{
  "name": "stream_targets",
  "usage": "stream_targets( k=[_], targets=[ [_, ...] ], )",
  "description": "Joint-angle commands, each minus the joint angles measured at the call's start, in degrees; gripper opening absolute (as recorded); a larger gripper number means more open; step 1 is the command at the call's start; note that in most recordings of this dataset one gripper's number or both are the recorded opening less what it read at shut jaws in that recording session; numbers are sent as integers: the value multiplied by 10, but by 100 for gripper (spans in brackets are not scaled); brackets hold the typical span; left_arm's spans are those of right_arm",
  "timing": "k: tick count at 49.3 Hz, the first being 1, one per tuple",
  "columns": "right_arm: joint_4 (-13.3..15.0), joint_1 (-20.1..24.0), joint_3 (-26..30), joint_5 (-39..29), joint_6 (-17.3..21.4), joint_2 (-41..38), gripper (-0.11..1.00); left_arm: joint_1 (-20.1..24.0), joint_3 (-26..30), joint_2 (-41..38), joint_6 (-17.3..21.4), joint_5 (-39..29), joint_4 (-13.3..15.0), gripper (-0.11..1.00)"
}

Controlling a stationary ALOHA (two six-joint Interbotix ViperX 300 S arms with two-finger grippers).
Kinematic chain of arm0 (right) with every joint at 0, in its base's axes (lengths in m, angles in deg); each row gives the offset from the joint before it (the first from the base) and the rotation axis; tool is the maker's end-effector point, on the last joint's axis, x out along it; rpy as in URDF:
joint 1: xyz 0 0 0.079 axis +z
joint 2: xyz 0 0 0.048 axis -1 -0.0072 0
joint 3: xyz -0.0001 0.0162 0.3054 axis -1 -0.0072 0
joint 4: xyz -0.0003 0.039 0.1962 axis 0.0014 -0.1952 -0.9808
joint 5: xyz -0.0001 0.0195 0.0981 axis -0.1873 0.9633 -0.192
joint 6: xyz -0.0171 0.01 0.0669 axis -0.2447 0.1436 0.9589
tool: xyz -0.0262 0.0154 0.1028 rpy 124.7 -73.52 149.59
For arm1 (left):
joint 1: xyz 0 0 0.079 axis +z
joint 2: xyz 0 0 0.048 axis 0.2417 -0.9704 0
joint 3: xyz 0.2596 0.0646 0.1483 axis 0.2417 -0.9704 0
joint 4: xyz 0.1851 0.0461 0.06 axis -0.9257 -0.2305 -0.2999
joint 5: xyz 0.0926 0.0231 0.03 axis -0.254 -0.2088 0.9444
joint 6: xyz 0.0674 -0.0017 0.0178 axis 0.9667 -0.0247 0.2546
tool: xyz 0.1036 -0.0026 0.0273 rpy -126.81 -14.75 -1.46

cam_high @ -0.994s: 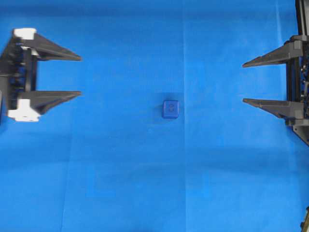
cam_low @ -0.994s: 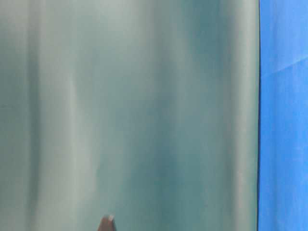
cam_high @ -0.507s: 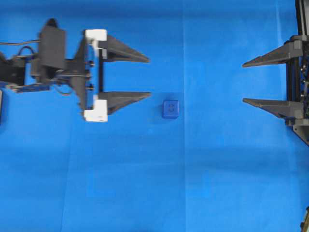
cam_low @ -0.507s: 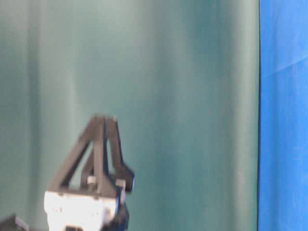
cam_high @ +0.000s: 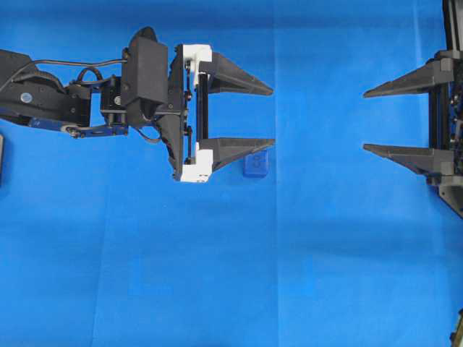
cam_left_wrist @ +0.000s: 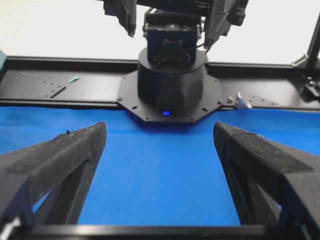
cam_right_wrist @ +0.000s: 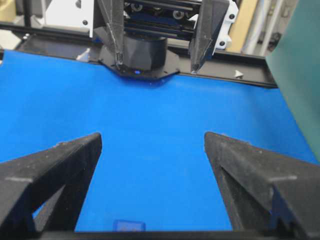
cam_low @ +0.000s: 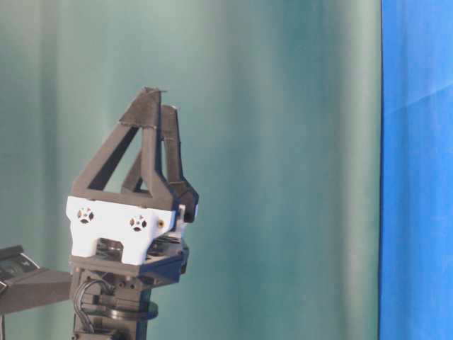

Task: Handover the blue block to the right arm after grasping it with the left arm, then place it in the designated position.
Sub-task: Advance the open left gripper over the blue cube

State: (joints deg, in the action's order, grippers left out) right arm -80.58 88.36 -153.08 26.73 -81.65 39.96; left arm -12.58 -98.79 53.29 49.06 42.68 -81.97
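The blue block [cam_high: 257,166] sits on the blue cloth near the middle, and faint outlined marks show apart from it. My left gripper [cam_high: 273,117] is open over the cloth. Its lower finger [cam_high: 242,147] overlaps the block's top edge from above, and the block lies outside the gap. The block is hidden in the left wrist view, where the left gripper [cam_left_wrist: 159,127] frames bare cloth. My right gripper [cam_high: 364,123] hangs open at the right edge. In its wrist view the right gripper [cam_right_wrist: 152,136] faces the block [cam_right_wrist: 129,225] low down.
A teal backdrop [cam_low: 283,142] fills the table-level view, with the left gripper [cam_low: 161,99] pointing up in front of it. A black frame rail [cam_left_wrist: 50,85] and the right arm's base [cam_left_wrist: 170,75] bound the far side. A dark object [cam_high: 1,159] sits at the left edge.
The left arm has travelled right from the left edge until its open fingers reach the block. The block and the right arm have not moved.
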Motion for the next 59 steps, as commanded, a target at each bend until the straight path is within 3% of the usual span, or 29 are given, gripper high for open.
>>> stream_targets(
  k=[1, 14, 42, 51, 59],
  targets=[
    [-2, -4, 15, 2, 1, -3, 96, 1, 13, 6, 1, -1, -1, 91],
    [-2, -5, 15, 2, 1, -4, 96, -1, 40, -8, -7, -85, -1, 91],
    [-2, -5, 13, -8, 1, -4, 96, -2, 250, -112, -8, -533, -1, 91],
    [-2, -5, 12, -9, 1, -4, 96, -4, 284, -128, -4, -606, -1, 91],
    [-2, -5, 13, -11, 1, -4, 96, -3, 286, -129, -4, -613, -2, 91]
  ],
)
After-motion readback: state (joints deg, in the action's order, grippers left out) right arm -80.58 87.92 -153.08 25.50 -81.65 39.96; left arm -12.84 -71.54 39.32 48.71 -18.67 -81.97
